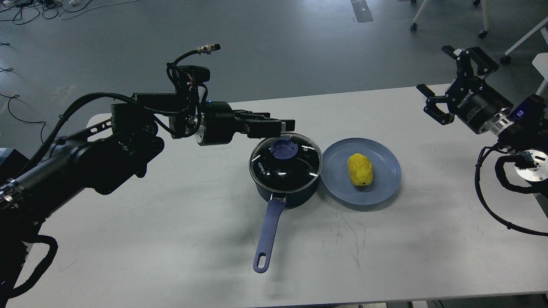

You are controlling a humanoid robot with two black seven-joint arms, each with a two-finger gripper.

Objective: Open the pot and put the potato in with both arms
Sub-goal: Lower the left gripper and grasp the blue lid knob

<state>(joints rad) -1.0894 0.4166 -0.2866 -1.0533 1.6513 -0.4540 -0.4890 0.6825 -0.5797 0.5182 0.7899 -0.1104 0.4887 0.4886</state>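
Centrally on the white surface [171, 239], the pot [286, 188] is seen standing upright, its long blue-purple handle [269, 233] pointed toward the near edge and ending in a hole. The pot is covered by the round glass lid [286, 160], which is seated on its rim, with the blue knob [284, 149] showing at the middle of the glass. Just to the right, a shallow blue plate [381, 188] is placed so that its rim is almost touching the pot, and the potato [360, 170] is laid on the plate, slightly left of its centre, with a tiny dark spot visible at its near end. The left tool [287, 125] is extended from the left arm [85, 158] and is held level at the far rim of the lid, close above and behind the knob; its fingers are seen side-on and overlapping, so it cannot be told how far they are parted, and no contact with the knob or lid can be confirmed. Nothing is seen held in it. The right tool [445, 83] is held over the far right corner of the surface, well apart from the plate and the potato; its two clawed fingers are spread wide, and nothing is gripped between them. White lettering is visible on its black body.
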